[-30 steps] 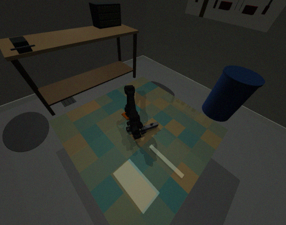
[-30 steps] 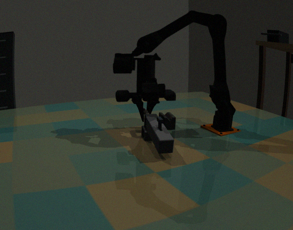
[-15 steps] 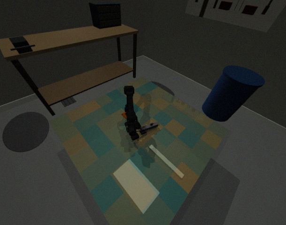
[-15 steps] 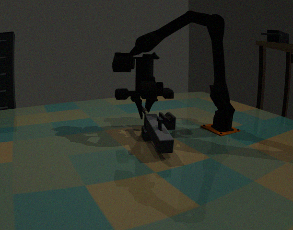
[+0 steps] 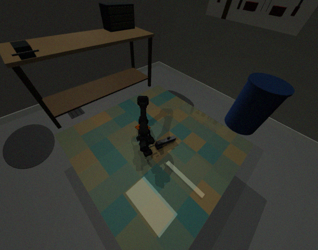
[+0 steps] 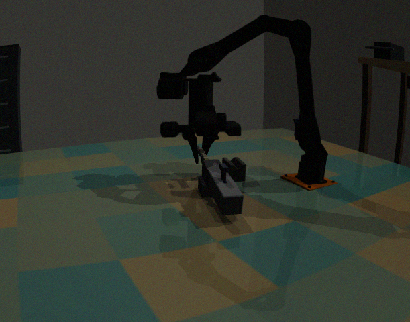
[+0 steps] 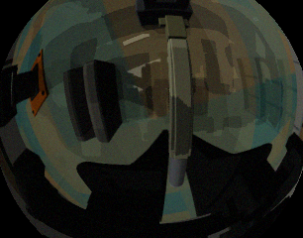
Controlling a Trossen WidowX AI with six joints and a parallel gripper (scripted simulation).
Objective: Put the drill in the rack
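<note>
My gripper (image 6: pixel 200 157) (image 7: pixel 173 134) is shut on the drill (image 6: pixel 201 152) (image 7: pixel 180 94), a long olive rod with a grey rounded end. It holds the drill roughly level above the table. The drill's far end (image 7: pixel 175 27) lies at or just in front of the edge of the long grey block (image 5: pixel 162 142) (image 6: pixel 231 200) (image 7: pixel 163 14); whether the tip is still inside is unclear. The dark key (image 5: pixel 168 137) (image 6: pixel 224 173) stands up from the block's top. A dark piece with two parallel walls, apparently the rack (image 6: pixel 240 170) (image 7: pixel 104 101), stands beside the block on the arm-base side.
The orange base plate (image 6: pixel 309 187) (image 7: pixel 42 89) of the arm stands beyond the two-walled piece. A pale panel (image 5: pixel 151 207) and a pale strip (image 5: pixel 184 178) show on the patchwork table top (image 5: pixel 107 155). A blue barrel (image 5: pixel 255 107) and a wooden workbench (image 5: pixel 73 41) stand farther off.
</note>
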